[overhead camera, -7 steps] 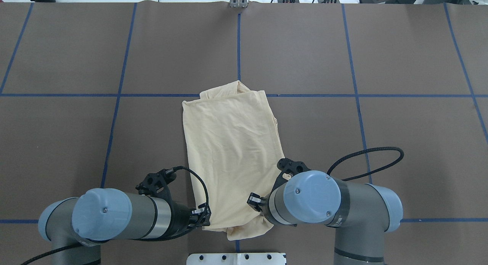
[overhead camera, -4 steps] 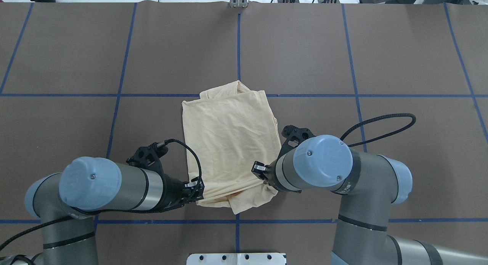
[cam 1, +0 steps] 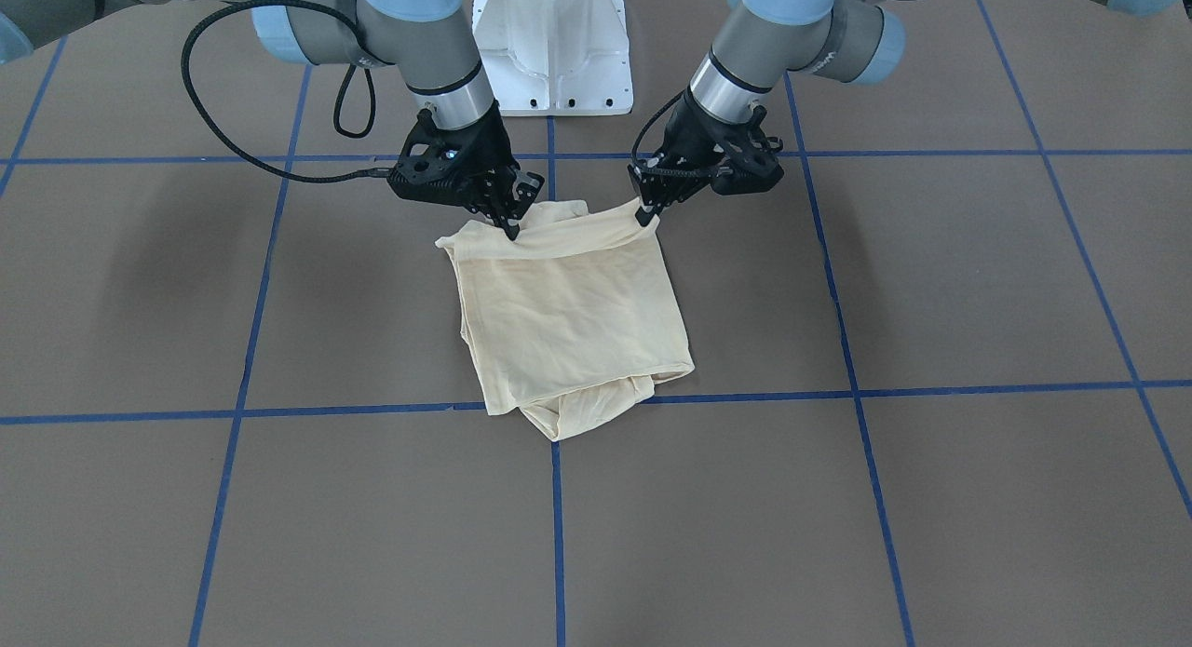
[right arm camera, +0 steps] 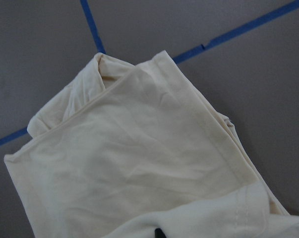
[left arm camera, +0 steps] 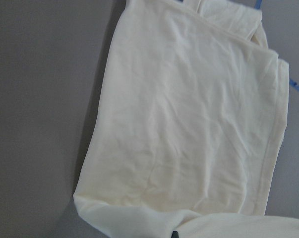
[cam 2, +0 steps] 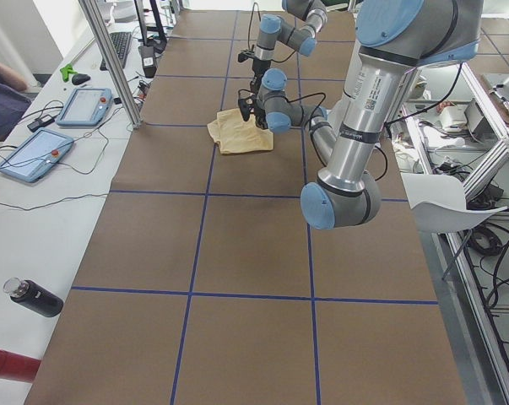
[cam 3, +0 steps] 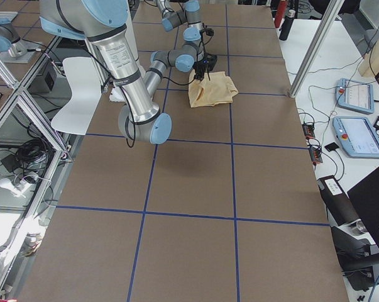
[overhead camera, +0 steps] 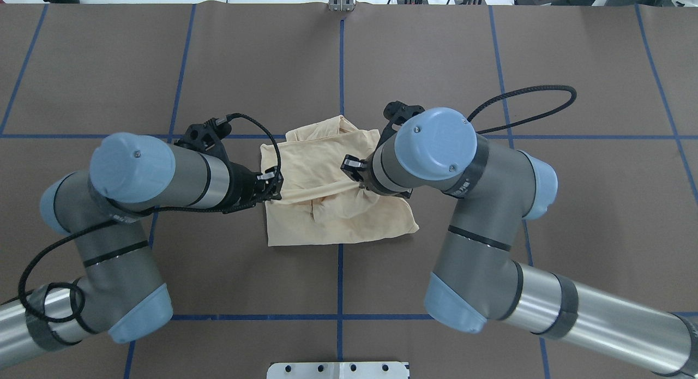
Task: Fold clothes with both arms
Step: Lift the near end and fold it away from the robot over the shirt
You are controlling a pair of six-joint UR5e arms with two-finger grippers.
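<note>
The left gripper (cam 1: 649, 215) is pinched on one end of the T-shirt (cam 1: 573, 312) edge, and the right gripper (cam 1: 510, 226) is pinched on the other end. The front-facing view shows both grips plainly. The edge spans between them, and the rest lies folded on the table (cam 1: 838, 489), under and ahead of the fingertips. Overhead, the right arm (overhead camera: 436, 144) covers its own fingertips and part of the cloth. Each wrist view shows only a dark fingertip sliver at its lower border. In both side views the grippers are too small to make out.
</note>
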